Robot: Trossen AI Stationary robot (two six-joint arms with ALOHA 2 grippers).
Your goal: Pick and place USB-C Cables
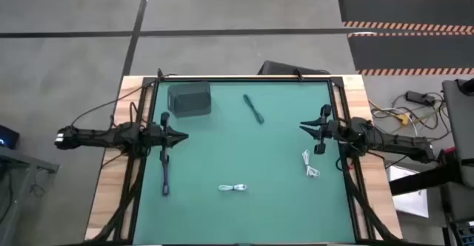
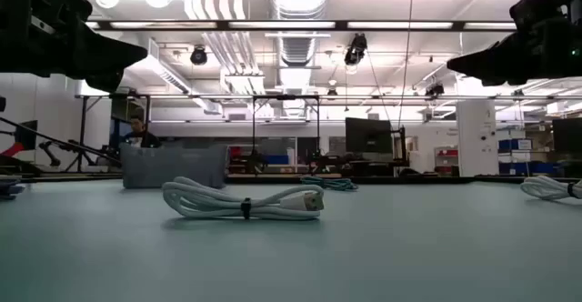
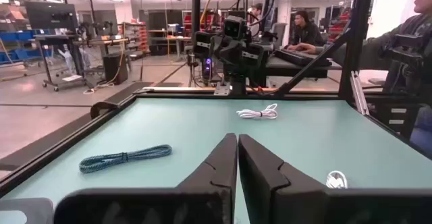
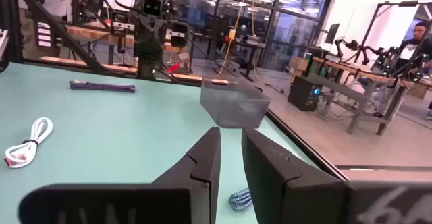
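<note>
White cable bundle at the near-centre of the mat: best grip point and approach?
Grip the white cable bundle at its middle, near the dark tie, coming straight down with fingers across its short width. It lies flat and elongated on the mat, clear of the other cables.

Four USB-C cables lie flat. One white looped bundle sits at lower centre and another at right of centre. One dark straight bundle lies tilted at upper centre, the second upright at left.

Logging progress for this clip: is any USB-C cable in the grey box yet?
None seen inside: all four cables lie on the mat, outside the grey box. Its interior is not clearly visible.
</note>
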